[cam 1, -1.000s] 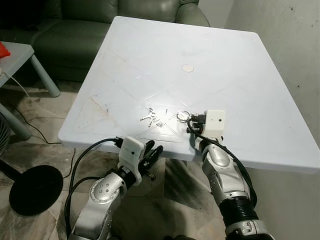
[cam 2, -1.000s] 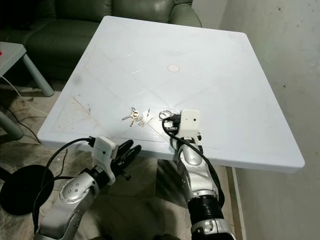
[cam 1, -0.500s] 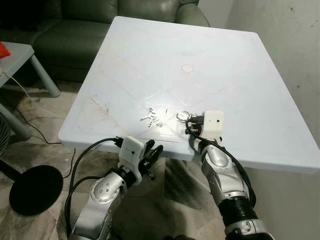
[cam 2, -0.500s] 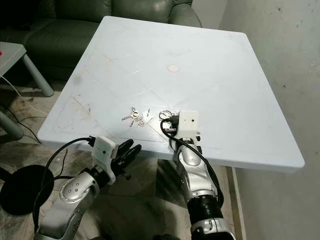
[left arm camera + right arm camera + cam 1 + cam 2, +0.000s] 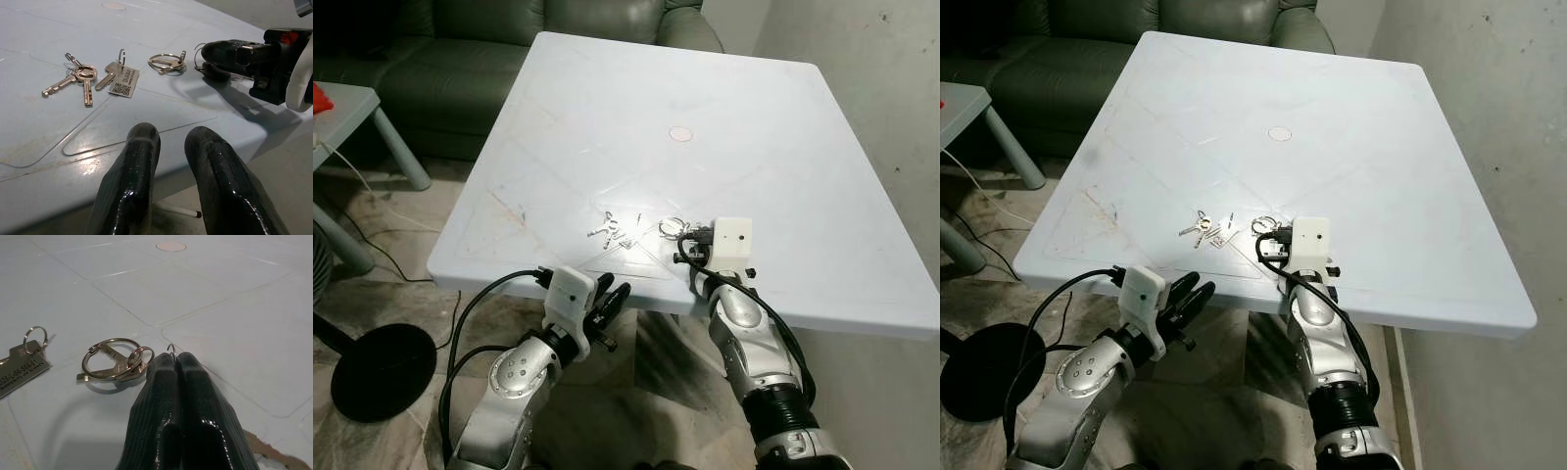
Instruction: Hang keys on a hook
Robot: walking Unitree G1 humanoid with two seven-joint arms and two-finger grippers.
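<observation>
My right gripper (image 5: 175,363) edged onto the key ring (image 5: 113,363) — fingers together, nothing lifted off the desk (image 5: 783,147) yet; left gripper (image 5: 168,147) fingers apart.

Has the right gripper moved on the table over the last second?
Barely. The right gripper stays beside the key ring on the white table, its wrist nudged slightly toward the table's near edge.

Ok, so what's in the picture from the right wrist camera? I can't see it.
The right pincer, fingers pressed shut, rests on a white table with its tips at a small wire ring. Just beside it lies a key ring with keys, and a tagged key sits further off.
</observation>
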